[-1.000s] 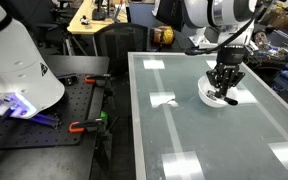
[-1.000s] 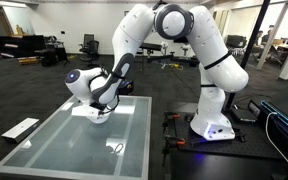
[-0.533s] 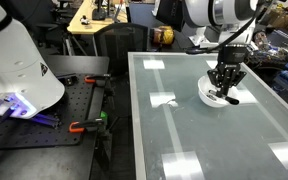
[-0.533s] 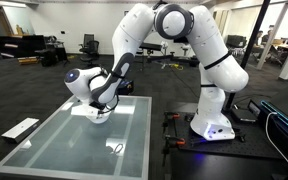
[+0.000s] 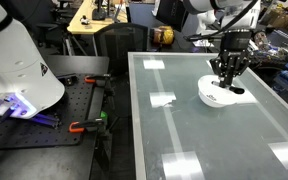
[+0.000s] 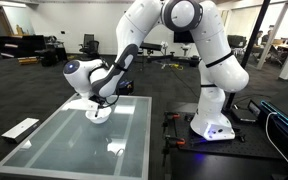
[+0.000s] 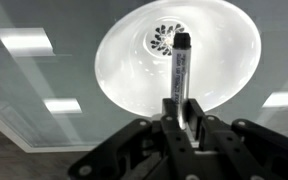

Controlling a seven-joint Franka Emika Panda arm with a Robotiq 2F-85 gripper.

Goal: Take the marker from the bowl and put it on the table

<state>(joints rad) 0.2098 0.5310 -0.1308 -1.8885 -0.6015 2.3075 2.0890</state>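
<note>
My gripper point(image 7: 180, 120) is shut on the black marker point(image 7: 177, 70), which sticks out between the fingers and hangs over the white bowl point(image 7: 124, 60). In an exterior view the gripper point(image 5: 225, 82) is lifted a little above the bowl point(image 5: 212, 97), which sits on the pale frosted glass table point(image 5: 184, 130). In an exterior view the gripper point(image 6: 100, 99) is above the bowl point(image 6: 97, 113) near the far side of the table point(image 6: 74, 145). The marker shows as a dark stick in both exterior views.
A dark perforated bench with clamps point(image 5: 84, 125) stands beside the table. A small dark reflection point(image 6: 117, 148) lies on the glass near the table's near edge. Chairs and desks with clutter point(image 5: 164, 36) stand behind.
The gripper has risen from inside the bowl with the marker held in it; the arm has lifted in both exterior views.
</note>
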